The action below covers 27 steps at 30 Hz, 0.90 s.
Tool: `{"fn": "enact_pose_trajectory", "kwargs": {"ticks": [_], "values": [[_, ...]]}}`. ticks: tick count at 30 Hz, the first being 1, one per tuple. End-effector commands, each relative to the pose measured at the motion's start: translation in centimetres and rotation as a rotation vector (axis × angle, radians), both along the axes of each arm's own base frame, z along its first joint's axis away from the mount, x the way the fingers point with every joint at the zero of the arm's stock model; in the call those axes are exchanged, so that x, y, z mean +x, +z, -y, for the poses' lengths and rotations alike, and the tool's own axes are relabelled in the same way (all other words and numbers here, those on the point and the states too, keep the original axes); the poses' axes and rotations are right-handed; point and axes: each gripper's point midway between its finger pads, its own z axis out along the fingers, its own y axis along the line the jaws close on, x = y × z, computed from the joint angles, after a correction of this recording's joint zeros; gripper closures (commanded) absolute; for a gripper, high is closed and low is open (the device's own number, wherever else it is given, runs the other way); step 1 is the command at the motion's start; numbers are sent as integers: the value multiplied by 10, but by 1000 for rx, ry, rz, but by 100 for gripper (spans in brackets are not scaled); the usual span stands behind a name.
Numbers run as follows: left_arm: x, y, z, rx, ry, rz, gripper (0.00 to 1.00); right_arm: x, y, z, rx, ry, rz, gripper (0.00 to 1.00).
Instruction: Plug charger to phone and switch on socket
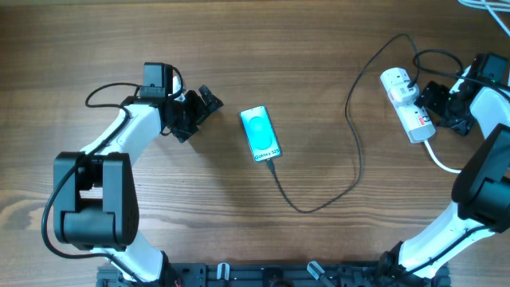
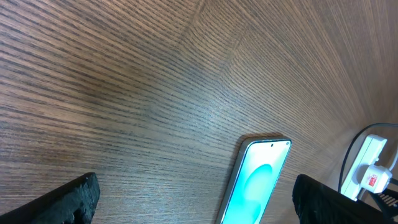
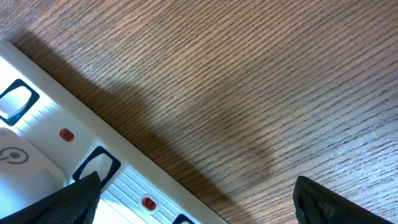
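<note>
The phone point(image 1: 261, 133) lies face up mid-table, its teal screen lit; it also shows in the left wrist view point(image 2: 256, 183). The black charger cable point(image 1: 355, 151) runs from the phone's lower end, loops right and up to the white plug on the socket point(image 1: 406, 112). The cable's connector sits at the phone's bottom edge point(image 1: 273, 163). My left gripper point(image 1: 201, 108) is open and empty, left of the phone. My right gripper point(image 1: 440, 100) is open, right beside the socket. The right wrist view shows the socket's face point(image 3: 81, 155) with small red lights and one fingertip over it.
The socket's thick white cord point(image 1: 446, 163) trails down to the right under my right arm. More white cable lies at the top right corner point(image 1: 490, 12). The wooden table's front edge holds the arm bases point(image 1: 239, 275).
</note>
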Motion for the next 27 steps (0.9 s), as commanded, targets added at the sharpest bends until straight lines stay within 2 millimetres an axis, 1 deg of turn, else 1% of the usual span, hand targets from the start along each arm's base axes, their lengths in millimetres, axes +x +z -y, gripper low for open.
{"fn": "enact_pose_trajectory", "kwargs": {"ticks": [1, 3, 5, 6, 8, 9, 11, 19, 22, 23, 25, 27], "values": [[4, 6, -3, 11, 2, 22, 0, -5, -16, -12, 41, 43, -30, 0], [4, 6, -3, 11, 2, 22, 0, -2, -15, -9, 28, 34, -18, 0], [4, 6, -3, 11, 2, 22, 0, -4, -13, 11, -46, -64, -30, 0], [4, 6, -3, 11, 2, 22, 0, 0, -11, 13, -46, -71, -14, 1], [4, 6, -3, 11, 2, 22, 0, 11, -8, -1, 35, -21, 43, 0], [4, 6, -3, 11, 2, 22, 0, 13, -7, -7, 63, -1, 54, 0], [4, 6, -3, 11, 2, 22, 0, 9, -9, -10, 67, 20, 37, 0], [4, 6, -3, 11, 2, 22, 0, 3, -11, -6, 34, 30, 6, 0], [4, 6, -3, 11, 2, 22, 0, 2, -11, 4, -5, -28, 0, 0], [4, 6, -3, 11, 2, 22, 0, 5, -10, 8, -19, -36, 10, 0], [4, 6, -3, 11, 2, 22, 0, 7, -9, 8, -17, -34, 22, 0], [4, 6, -3, 11, 2, 22, 0, 5, -10, 4, -2, -26, 14, 0]]}}
